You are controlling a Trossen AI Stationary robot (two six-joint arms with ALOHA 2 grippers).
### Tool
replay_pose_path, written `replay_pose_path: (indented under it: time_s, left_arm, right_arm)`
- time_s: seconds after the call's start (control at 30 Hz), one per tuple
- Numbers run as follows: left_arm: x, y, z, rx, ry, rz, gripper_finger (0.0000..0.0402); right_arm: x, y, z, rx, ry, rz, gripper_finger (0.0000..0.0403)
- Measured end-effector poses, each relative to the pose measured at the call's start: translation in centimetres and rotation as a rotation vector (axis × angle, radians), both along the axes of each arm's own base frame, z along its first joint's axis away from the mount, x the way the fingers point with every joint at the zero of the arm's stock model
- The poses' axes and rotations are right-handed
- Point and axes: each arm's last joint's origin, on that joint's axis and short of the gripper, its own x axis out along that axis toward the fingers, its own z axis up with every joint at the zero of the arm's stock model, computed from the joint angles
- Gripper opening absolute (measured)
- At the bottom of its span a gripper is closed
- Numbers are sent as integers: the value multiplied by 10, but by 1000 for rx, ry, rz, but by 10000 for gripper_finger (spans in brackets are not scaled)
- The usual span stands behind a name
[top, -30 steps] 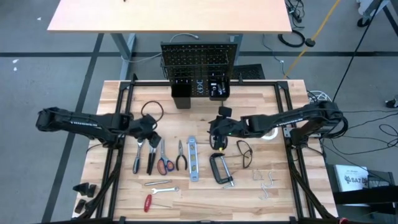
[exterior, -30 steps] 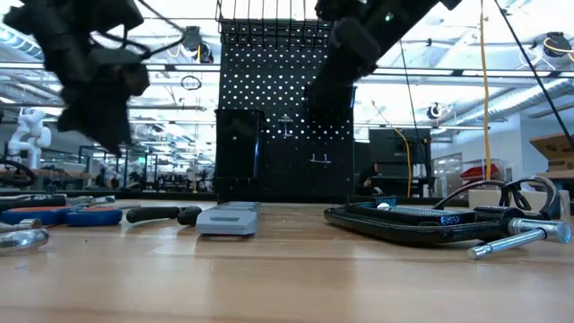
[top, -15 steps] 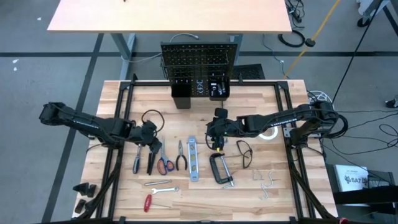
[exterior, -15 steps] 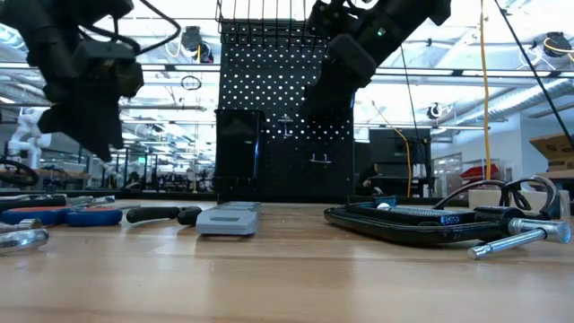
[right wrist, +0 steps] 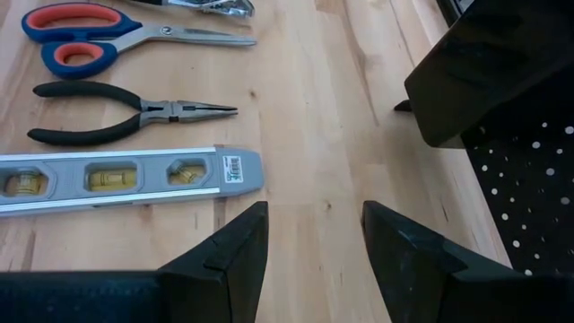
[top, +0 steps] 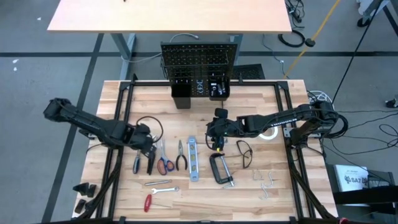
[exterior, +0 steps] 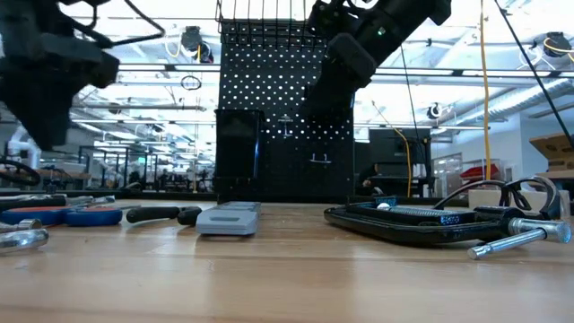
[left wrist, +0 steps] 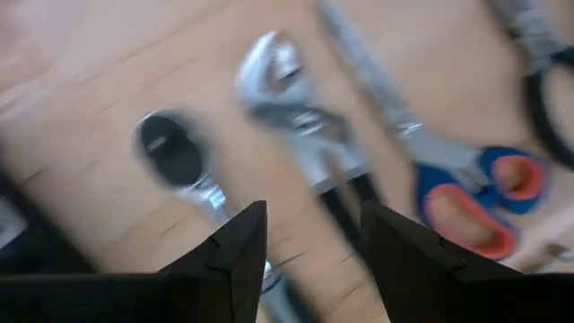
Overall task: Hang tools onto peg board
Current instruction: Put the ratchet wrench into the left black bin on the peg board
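Observation:
Tools lie in a row on the table: a ratchet (top: 136, 162), black-handled pliers (top: 151, 159), scissors (top: 165, 162), needle-nose pliers (top: 181, 155), a level (top: 193, 159), a C-clamp (top: 221, 168) and glasses (top: 244, 153). My left gripper (top: 145, 140) hangs open above the heads of the ratchet (left wrist: 170, 148) and pliers (left wrist: 287, 99), pointing down and touching neither. My right gripper (top: 215, 135) is open above the table between the level (right wrist: 126, 179) and the peg board (top: 199, 61), which stands upright at the far edge.
A wrench (top: 159, 184) and a red screwdriver (top: 152, 200) lie near the front edge, loose hooks (top: 266, 183) at the near right, a white tape roll (top: 268, 132) under the right arm. Two black bins (top: 181, 93) (top: 217, 90) sit on the board's lower part. A black cable loops from the left arm by the gripper.
My left gripper has moved toward the table's near edge and a little to the left, tipping until it points down over the ratchet and pliers heads. Its fingers have stayed open. The tools have not moved.

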Motion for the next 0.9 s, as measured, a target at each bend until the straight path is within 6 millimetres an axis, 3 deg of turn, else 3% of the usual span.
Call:
replay_pose_path:
  time_s: [0.2, 0.47, 0.9]
  left_arm:
    - [-6, -9, -10, 15, 102, 26, 180]
    - [15, -16, -24, -1, 9, -58, 180]
    - [5, -13, -30, 26, 167, 48, 180]
  right_arm:
    - [0, 0, 0, -4, 3, 3, 173]
    - [0, 0, 0, -8, 5, 6, 173]
    - [0, 0, 0, -3, 3, 2, 173]
